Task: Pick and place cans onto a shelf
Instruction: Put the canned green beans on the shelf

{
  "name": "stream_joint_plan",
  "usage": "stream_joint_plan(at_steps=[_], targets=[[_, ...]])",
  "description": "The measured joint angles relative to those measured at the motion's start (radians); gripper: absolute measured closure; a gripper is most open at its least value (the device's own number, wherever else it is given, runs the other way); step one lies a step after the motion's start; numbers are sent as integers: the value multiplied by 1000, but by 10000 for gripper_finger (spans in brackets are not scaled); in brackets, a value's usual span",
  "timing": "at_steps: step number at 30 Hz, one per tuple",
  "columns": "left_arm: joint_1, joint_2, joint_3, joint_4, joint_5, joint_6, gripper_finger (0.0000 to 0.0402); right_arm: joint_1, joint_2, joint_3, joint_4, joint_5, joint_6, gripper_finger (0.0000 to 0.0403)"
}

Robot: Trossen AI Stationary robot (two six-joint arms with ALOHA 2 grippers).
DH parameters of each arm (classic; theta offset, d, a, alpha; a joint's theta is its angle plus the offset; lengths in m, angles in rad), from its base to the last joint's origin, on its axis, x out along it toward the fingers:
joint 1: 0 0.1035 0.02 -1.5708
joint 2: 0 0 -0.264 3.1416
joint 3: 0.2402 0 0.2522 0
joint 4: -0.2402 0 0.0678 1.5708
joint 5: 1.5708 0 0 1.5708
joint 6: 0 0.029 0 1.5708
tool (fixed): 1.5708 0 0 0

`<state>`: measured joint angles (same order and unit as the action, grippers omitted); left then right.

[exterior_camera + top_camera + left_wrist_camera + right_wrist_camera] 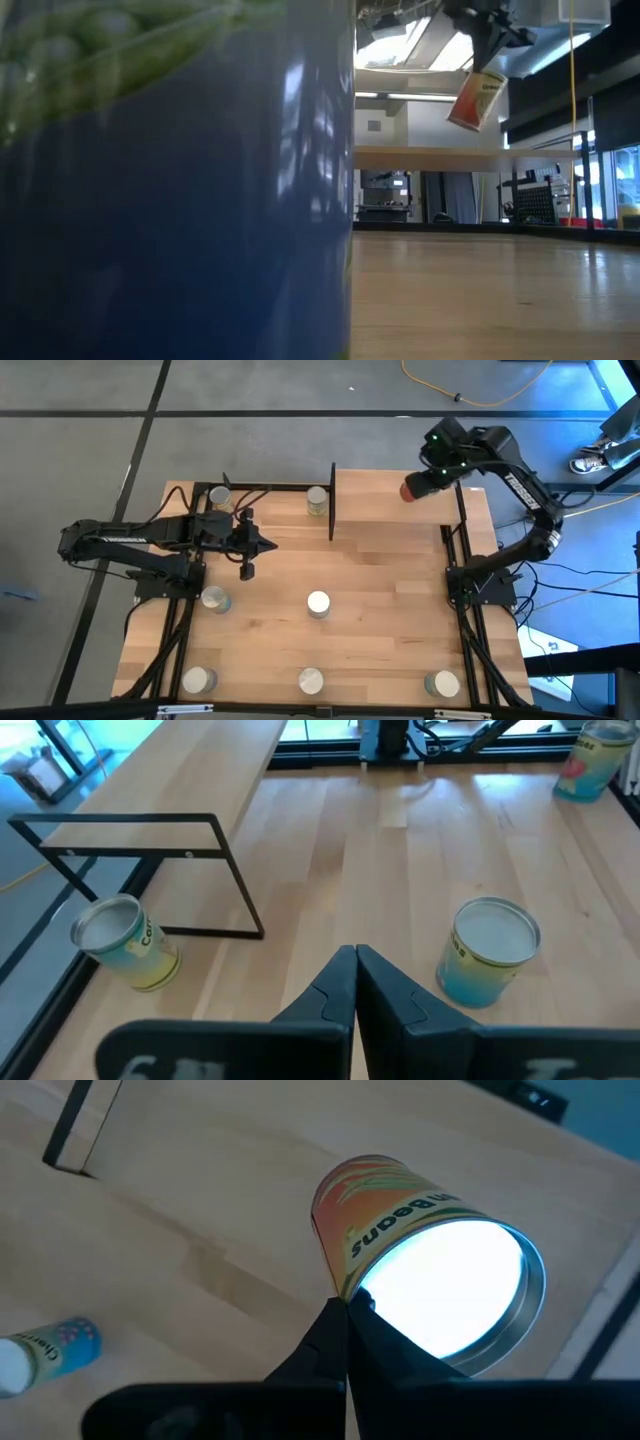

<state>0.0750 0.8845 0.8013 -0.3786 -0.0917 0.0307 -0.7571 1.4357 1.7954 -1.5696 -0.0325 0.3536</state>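
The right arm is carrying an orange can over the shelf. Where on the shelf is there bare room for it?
The shelf top shows no cans; the orange can hangs tilted in the right gripper over its far part. The nearest can stands on the table beyond the shelf's left edge.

yellow cable on grey floor at 1 o'clock off the table; a person's shoe at 2 o'clock, well off the table edge.

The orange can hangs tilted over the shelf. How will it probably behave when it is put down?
Held tilted by its rim in the right tool, the orange can may tip on the shelf unless levelled. On its round side it would likely roll. It looks stiff.
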Motion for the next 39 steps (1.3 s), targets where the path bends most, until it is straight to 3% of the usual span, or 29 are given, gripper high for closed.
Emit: stream_joint_plan(at_steps=[5,9,14,33,39], targets=[[0,0,0,-5,0,-1,401,-1,51,-7,1,-30,1,403],[0,0,0,-6,4,-2,401,0,64,-84,0,-88,-6,403],[0,0,0,-6,4,-2,401,0,56,-171,10,-83,-32,403],[0,0,0,-7,4,-3,401,0,67,-90,-5,-36,-70,402],[0,0,0,-7,4,-3,401,0,67,-89,-3,-37,-71,379]])
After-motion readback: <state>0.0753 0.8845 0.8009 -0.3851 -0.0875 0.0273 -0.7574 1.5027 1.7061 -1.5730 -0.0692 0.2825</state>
